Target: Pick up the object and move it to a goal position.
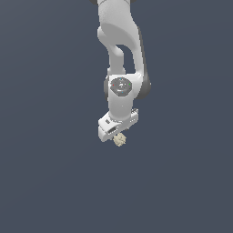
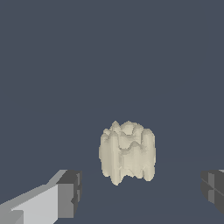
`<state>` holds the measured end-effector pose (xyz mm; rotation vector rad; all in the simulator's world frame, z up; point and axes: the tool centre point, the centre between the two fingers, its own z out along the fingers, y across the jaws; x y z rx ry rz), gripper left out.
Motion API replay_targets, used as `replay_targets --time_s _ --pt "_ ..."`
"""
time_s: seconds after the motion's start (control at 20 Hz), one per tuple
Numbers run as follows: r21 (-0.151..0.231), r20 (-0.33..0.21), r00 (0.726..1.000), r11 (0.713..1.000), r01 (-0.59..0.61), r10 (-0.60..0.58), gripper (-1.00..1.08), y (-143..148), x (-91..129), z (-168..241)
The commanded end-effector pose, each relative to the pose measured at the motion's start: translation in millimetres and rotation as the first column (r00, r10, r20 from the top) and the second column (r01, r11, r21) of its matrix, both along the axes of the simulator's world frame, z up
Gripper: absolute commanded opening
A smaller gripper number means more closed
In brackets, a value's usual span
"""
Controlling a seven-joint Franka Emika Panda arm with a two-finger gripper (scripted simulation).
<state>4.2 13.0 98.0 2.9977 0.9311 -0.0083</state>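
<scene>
Dark slate surface: our gripper (image 1: 117,138) hangs, jaws wide, astride the knobbly cream lump (image 2: 127,152), not touching it. We should centre and sink lower, then close gently.

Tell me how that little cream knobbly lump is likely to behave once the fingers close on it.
The lump looks rigid, so it probably won't squash. Its ridged, uneven sides may give the fingers only patchy contact, so it could twist or slip. It is far smaller than the gripper, so it is likely light. The jaws stand open on either side of it, not touching.
</scene>
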Motion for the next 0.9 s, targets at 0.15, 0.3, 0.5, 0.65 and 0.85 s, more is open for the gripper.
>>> replay_targets --time_s 0.15,0.3,0.5,0.65,0.85 --pt "0.004 0.004 0.999 0.999 -0.046 0.046 1.0 4 1 -6" --pt "0.004 0.003 0.999 0.999 -0.044 0.044 1.0 3 1 -6" --pt "0.004 0.003 0.999 0.999 -0.045 0.045 1.0 4 1 -12" --pt "0.004 0.004 0.999 0.999 -0.046 0.046 1.0 4 0 -24" --pt "0.004 0.004 0.999 0.999 -0.048 0.048 1.0 4 0 -45"
